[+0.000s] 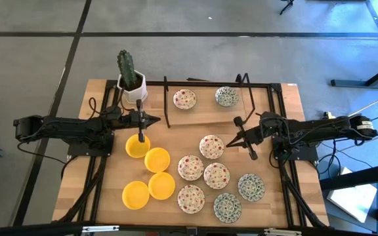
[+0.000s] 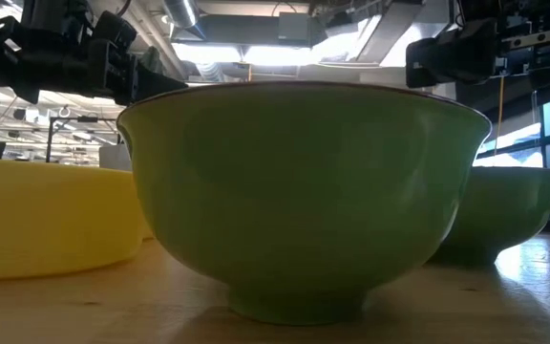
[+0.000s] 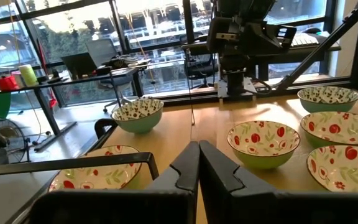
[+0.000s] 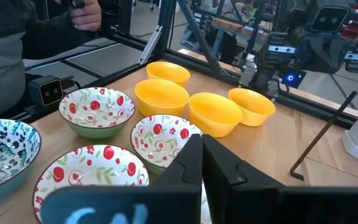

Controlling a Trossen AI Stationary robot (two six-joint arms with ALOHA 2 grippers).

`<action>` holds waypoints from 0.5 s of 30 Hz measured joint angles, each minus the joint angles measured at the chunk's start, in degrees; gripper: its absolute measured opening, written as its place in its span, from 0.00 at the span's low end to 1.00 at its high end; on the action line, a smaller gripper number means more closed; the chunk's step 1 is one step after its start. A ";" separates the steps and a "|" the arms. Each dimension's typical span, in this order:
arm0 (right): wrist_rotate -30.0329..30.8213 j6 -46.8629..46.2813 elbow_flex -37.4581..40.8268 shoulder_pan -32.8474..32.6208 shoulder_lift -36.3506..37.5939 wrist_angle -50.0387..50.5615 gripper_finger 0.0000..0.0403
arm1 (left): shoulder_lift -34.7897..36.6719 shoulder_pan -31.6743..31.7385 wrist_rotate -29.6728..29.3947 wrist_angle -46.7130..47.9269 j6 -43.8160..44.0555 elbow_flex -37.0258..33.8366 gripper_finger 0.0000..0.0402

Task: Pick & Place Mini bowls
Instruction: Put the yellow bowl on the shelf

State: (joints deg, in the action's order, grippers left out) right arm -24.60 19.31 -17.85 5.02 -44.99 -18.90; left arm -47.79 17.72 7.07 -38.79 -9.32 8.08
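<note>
Both arms hung over the table, nothing picked.
Left gripper (image 1: pixel 155 119) and right gripper (image 1: pixel 230 143) were clenched empty, the right one beside the red-speckled bowl (image 1: pixel 211 146); whichever reached first needed to part its fingers, then drop squarely over the rim.

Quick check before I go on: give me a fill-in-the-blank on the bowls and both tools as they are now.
1. The number of plain yellow bowls on the table is ____.
2. The raised wooden shelf holds ____ bowls.
3. The left tool and right tool both have their fingers ____.
4. The cactus pot stands nearest the ____ arm.

Missing words: four; two; shut; left
</note>
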 joint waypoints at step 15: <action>0.00 0.04 0.00 0.00 0.00 -0.35 0.01 | 0.00 0.00 0.00 0.15 1.45 0.00 0.01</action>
State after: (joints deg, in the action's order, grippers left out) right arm -24.60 19.35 -17.85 5.02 -44.99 -19.24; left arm -47.79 17.72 7.07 -38.64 -7.87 8.08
